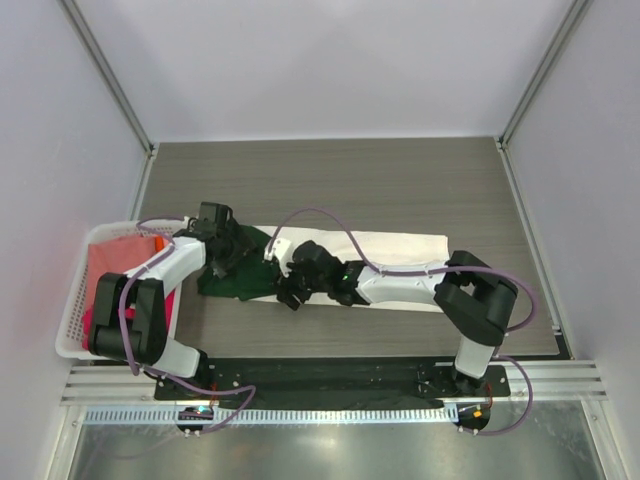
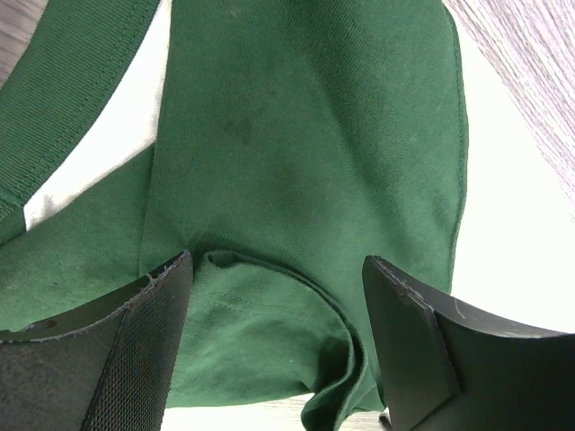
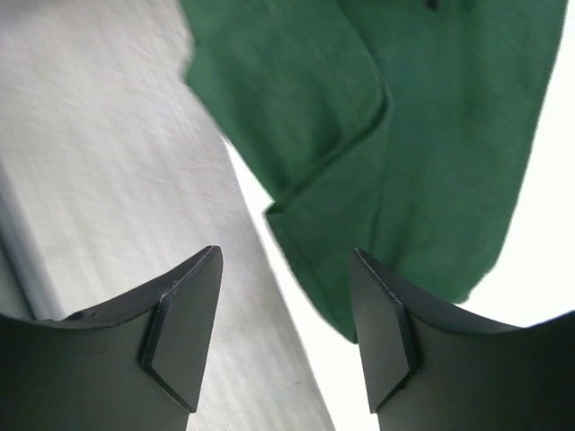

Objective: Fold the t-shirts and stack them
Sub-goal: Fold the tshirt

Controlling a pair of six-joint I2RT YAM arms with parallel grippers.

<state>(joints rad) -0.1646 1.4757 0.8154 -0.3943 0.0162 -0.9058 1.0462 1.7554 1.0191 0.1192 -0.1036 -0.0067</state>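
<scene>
Just under left hand (image 2: pixel 277 269): green t-shirt (image 2: pixel 305 135)

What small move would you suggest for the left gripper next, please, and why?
Probably lower the left gripper and close it: its open jaws straddle a raised fold of the green shirt, with nothing pinched yet.

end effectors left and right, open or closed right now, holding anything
Left end effector: open, straddling a fold of the dark green cloth t-shirt, not gripping.
Right end effector: open, empty.
</scene>
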